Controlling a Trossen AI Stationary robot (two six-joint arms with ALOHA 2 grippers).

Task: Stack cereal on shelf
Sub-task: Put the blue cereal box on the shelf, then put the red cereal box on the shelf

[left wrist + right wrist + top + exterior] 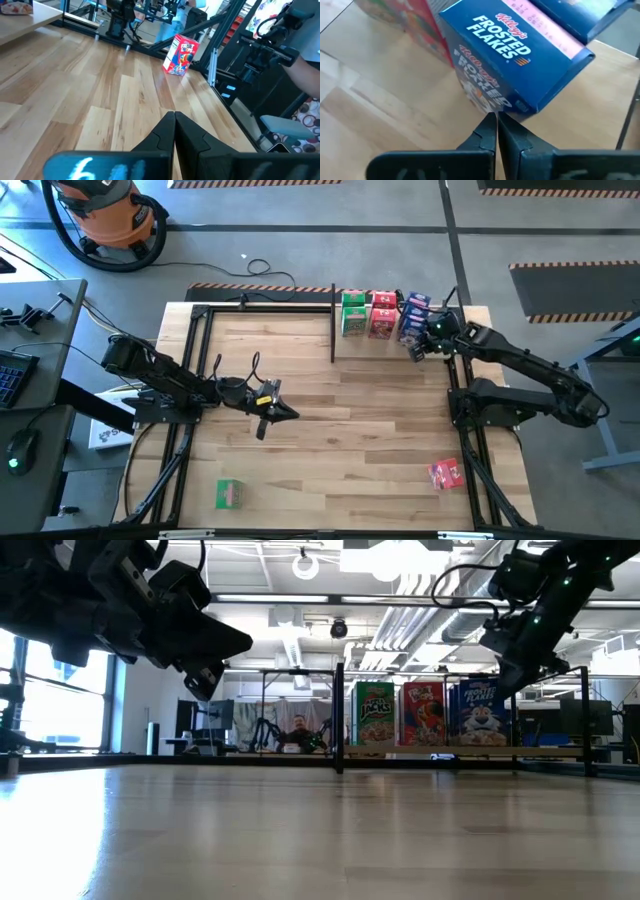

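Observation:
The black rod shelf (333, 330) stands at the table's far edge, with green (353, 313), red (382, 315) and blue (413, 315) cereal boxes upright in a row to the right of its post. My right gripper (413, 350) is shut, with its tips right at the front of a blue Frosted Flakes box (510, 60). My left gripper (290, 414) is shut and empty, above the table's middle left. A loose green box (228, 494) lies near the front left. A loose red box (445, 473) lies near the front right and also shows in the left wrist view (181, 54). My right gripper's shut fingertips (490, 125) stand at the lower front edge of the blue box (492, 107), coming from the table's right side and slanting down. I cannot tell whether they touch it. The box stands on its base in the row.
Black frame rails run along the table's left side (190, 370) and right side (455, 395). The shelf's tall post (340, 720) stands left of the green boxes. Open wood lies between the two arms (360, 430). A person (305, 70) is beyond the table's right edge.

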